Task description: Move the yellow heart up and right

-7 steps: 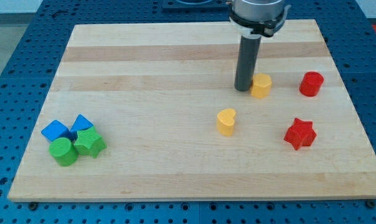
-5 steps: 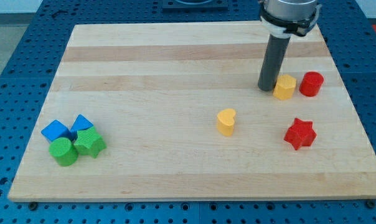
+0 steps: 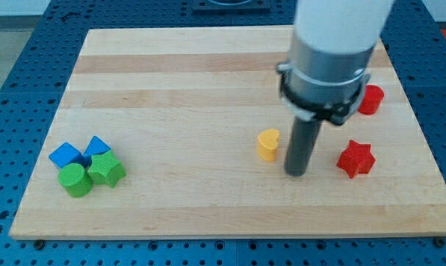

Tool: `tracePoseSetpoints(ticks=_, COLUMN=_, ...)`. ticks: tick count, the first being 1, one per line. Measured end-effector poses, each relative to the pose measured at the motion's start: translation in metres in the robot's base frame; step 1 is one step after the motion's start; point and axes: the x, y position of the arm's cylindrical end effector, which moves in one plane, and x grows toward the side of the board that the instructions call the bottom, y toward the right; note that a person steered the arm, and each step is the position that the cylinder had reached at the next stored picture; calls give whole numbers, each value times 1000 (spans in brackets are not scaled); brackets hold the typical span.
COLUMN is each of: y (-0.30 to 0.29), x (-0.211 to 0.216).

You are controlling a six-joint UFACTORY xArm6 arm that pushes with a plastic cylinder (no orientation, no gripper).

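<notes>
The yellow heart (image 3: 268,145) stands on the wooden board (image 3: 171,81), right of its middle. My tip (image 3: 296,174) rests on the board just to the heart's lower right, a small gap away and not touching it. The arm's wide grey body hangs above the rod. It hides the other yellow block that stood near the red cylinder.
A red star (image 3: 355,158) lies right of my tip. A red cylinder (image 3: 371,99) shows partly behind the arm at the view's right. At the lower left, two blue blocks (image 3: 65,156) (image 3: 98,145), a green cylinder (image 3: 75,180) and a green star (image 3: 106,170) sit clustered.
My tip left the upper-right yellow block and moved down and left. It is now beside the yellow heart. The heart has not moved. The arm now covers the other yellow block.
</notes>
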Motion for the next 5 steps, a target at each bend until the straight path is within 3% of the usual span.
tracePoseSetpoints(ticks=1, y=-16, x=-12)
tracePoseSetpoints(ticks=3, y=-12, x=-83)
tracePoseSetpoints(ticks=5, y=-54, x=-88)
